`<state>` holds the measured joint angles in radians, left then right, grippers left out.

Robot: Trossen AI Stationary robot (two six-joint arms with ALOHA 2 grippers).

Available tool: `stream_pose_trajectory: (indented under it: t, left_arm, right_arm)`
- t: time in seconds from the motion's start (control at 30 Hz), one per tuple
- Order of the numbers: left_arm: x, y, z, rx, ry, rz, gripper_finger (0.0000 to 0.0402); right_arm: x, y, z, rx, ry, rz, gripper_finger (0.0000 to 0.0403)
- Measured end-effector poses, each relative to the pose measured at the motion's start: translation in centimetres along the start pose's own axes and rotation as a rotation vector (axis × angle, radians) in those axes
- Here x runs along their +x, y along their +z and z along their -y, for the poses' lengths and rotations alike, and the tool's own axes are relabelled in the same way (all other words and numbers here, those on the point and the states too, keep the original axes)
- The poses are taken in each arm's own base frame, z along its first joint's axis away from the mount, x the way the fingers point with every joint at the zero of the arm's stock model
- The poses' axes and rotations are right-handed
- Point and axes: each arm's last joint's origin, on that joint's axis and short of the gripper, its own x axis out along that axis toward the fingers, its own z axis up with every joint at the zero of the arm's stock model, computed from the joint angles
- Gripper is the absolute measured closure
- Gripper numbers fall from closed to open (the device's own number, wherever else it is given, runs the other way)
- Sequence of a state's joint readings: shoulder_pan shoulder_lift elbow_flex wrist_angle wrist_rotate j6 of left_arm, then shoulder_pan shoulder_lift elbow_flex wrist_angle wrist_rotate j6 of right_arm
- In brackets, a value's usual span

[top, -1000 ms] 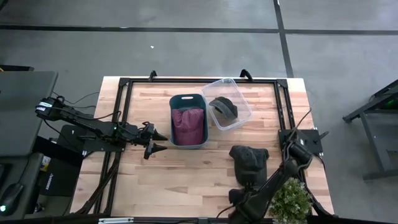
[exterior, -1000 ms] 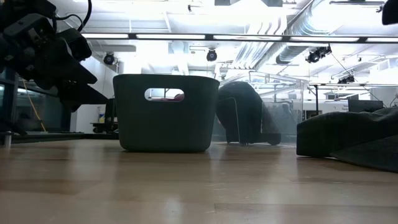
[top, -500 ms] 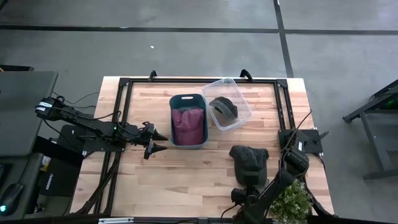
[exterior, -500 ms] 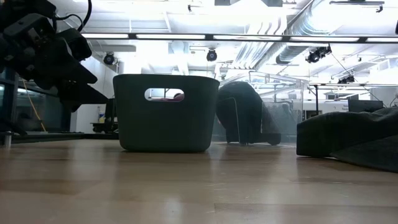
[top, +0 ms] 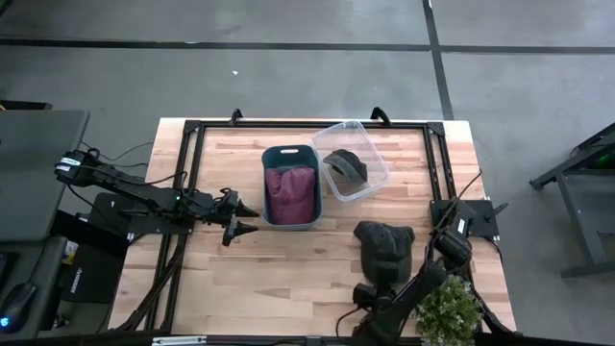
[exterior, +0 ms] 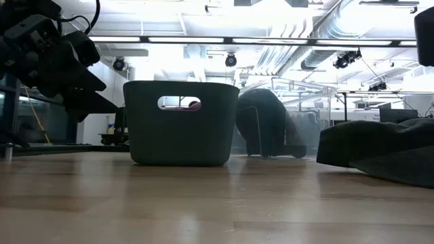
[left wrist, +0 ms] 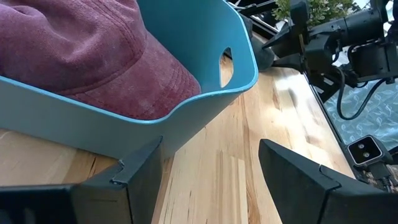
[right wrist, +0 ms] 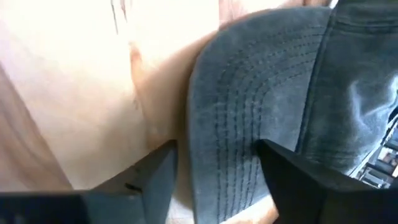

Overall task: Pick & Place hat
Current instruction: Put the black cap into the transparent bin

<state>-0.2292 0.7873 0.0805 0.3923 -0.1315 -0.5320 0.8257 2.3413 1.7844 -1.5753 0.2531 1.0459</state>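
Observation:
A dark grey hat (top: 384, 240) lies crown up on the table's near right part; it also shows in the low view as the grey hat (exterior: 380, 152). My right gripper (top: 377, 284) comes at it from the near side, open, and the brim (right wrist: 236, 124) lies between its fingers (right wrist: 216, 148). My left gripper (top: 252, 219) hovers open beside the near left corner of the teal bin (top: 290, 185), touching nothing. In the left wrist view its fingers (left wrist: 211, 146) frame bare wood beside the bin. My right gripper stands open astride the grey hat's brim (right wrist: 249, 162), coming low and steeply down from the table's near side. The brim reaches in between the two fingers. The hat rests on the table. Which finger surface meets the brim I cannot tell.
A maroon hat (top: 290, 194) fills the teal bin. A clear container (top: 373, 146), holding another dark hat (top: 346, 166), stands to the right of the bin at the far edge. A potted plant (top: 447, 308) stands at the near right corner. Bare wood lies between the two arms.
My right gripper has moved toward the far edge, onto the grey hat's brim. The hat has shifted a little toward the far edge and the table's left. My left arm has kept still.

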Motion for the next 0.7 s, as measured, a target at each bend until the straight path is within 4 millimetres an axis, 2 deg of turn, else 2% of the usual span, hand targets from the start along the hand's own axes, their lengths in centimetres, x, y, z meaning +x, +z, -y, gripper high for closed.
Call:
stream_pose_trajectory:
  t: [0.33, 0.53, 0.7]
  left_arm:
    - [0.0, 0.0, 0.0, 0.000, 0.000, -0.001, 0.0156]
    - [0.0, 0.0, 0.0, 0.000, 0.000, 0.000, 0.0156]
    - [0.0, 0.0, 0.0, 0.000, 0.000, -0.001, 0.0156]
  right_arm:
    - [0.0, 0.2, 0.2, 0.006, 0.009, -0.032, 0.0369]
    - [-0.1, 0.2, 0.2, 0.007, 0.018, -0.036, 0.0378]
    - [-1.5, 0.8, 0.3, 0.012, 0.060, 0.019, 0.0379]
